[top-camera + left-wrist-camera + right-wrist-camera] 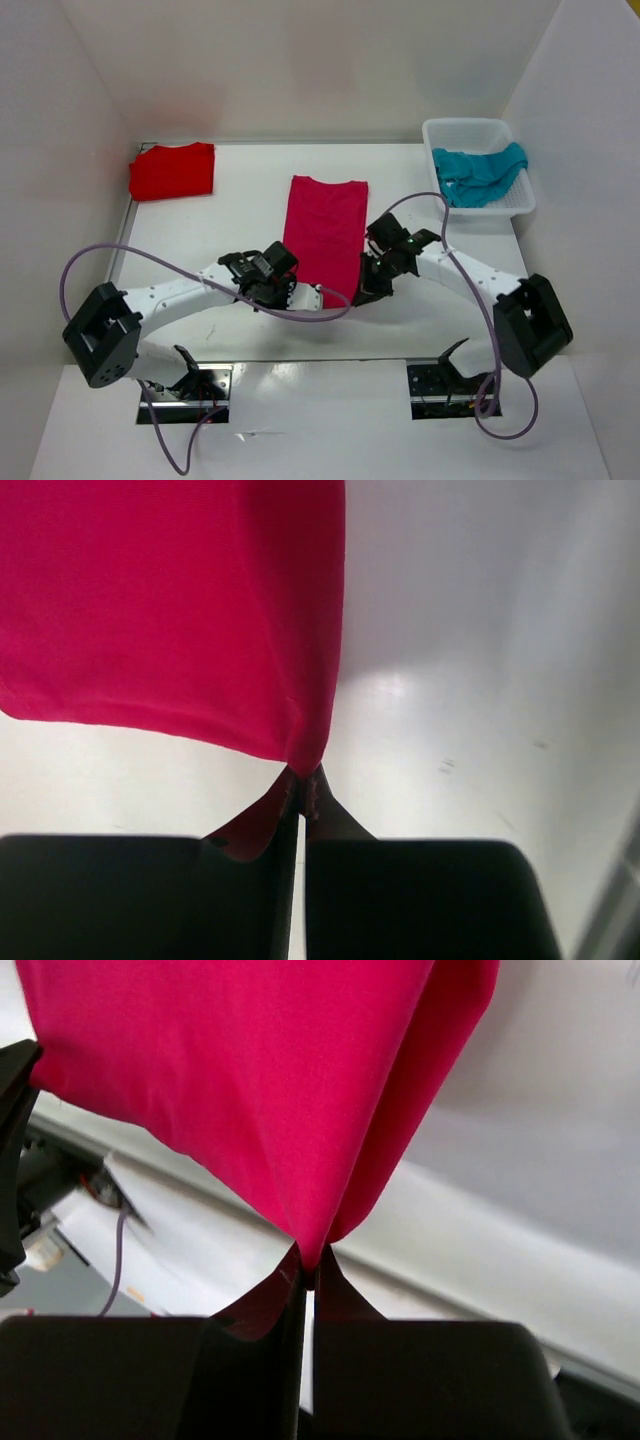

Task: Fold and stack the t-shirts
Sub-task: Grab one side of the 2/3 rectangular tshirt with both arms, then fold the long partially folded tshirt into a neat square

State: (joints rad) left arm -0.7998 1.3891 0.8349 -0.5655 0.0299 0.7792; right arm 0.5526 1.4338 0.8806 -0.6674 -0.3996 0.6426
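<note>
The left gripper is pinched tight on one near corner of the crimson-pink t-shirt, and the right gripper is clamped the same way on the other near corner. From above, that shirt lies as a long strip mid-table, running toward 12 o'clock from the grippers. A folded bright red t-shirt lies well apart at its 10 o'clock, and the teal-blue t-shirt sits crumpled in the white plastic basket at its 2 o'clock.
</note>
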